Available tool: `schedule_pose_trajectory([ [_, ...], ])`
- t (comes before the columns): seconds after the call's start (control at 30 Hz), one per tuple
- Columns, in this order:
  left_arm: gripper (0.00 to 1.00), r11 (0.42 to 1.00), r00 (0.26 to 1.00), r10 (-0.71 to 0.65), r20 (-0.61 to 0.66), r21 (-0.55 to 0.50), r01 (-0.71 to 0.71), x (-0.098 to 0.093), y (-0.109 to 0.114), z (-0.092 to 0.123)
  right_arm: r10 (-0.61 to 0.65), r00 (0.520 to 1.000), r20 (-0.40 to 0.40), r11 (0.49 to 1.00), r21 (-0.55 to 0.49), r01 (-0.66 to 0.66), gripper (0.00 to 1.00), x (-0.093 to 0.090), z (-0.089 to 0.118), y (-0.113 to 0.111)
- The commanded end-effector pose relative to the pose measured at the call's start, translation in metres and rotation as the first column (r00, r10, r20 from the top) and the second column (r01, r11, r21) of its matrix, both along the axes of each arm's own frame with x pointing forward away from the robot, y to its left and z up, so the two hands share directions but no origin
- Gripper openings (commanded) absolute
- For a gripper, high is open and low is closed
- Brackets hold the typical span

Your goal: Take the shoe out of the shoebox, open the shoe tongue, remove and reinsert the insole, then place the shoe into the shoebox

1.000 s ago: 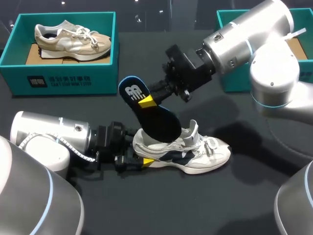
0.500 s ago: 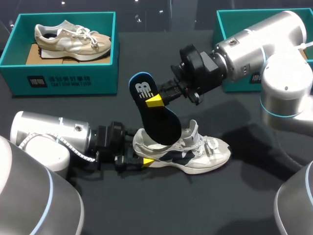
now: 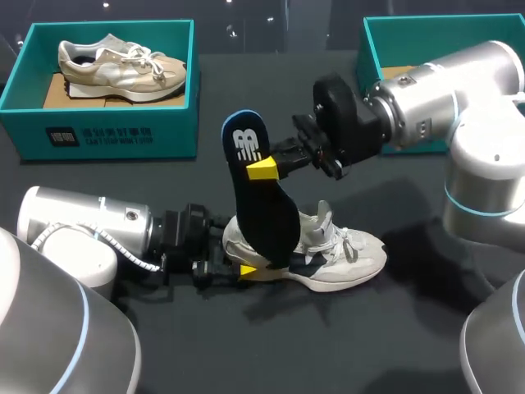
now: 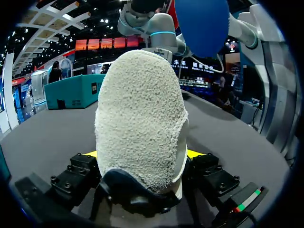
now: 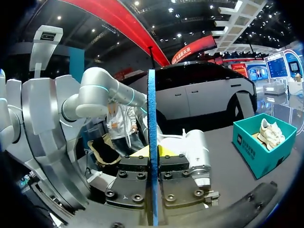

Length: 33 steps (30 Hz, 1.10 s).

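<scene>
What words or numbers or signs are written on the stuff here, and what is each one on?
Nothing here is clear enough to quote.
Insole: a white logo mark at its raised end, no readable words.
Left shoebox, front wall: a black square sign beside two rows of black characters, too small to read.
Shoe on the table: no text visible.

- The lower end of the insole (image 3: 261,197) hides the rear opening of the shoe (image 3: 344,258).
- The right arm (image 3: 443,98) hides much of the far right shoebox (image 3: 390,31).
- The shoe's heel covers most of the yellow tips of the left gripper (image 4: 142,154).
</scene>
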<state>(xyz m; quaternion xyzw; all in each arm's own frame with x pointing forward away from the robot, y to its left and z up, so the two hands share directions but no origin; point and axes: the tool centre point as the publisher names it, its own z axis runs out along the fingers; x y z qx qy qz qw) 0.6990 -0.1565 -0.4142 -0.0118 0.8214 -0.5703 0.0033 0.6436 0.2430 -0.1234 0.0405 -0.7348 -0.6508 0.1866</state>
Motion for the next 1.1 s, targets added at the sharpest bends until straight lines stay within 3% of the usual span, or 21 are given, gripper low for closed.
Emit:
schedule_pose_trajectory([
  [0.03,0.00,1.000,1.000,0.001,0.000,0.002,-0.001,0.002,-0.001,-0.003,-0.066,0.998,0.008,0.998,0.003,0.066,0.00,-0.019,-0.001,-0.010],
  [0.37,0.00,1.000,1.000,0.001,0.000,0.002,-0.001,0.002,-0.001,-0.003,-0.066,0.998,0.008,0.998,0.003,0.066,0.00,-0.019,-0.001,-0.010],
  [0.7,0.00,1.000,1.000,0.001,0.000,0.002,-0.001,0.002,-0.001,-0.003,-0.341,0.935,-0.100,0.940,-0.020,0.340,0.00,-0.059,0.019,-0.045],
  [1.1,0.00,1.000,1.000,0.001,0.000,0.002,-0.001,0.002,-0.001,-0.003,-0.341,0.935,-0.100,0.940,-0.020,0.340,0.00,-0.059,0.019,-0.045],
])
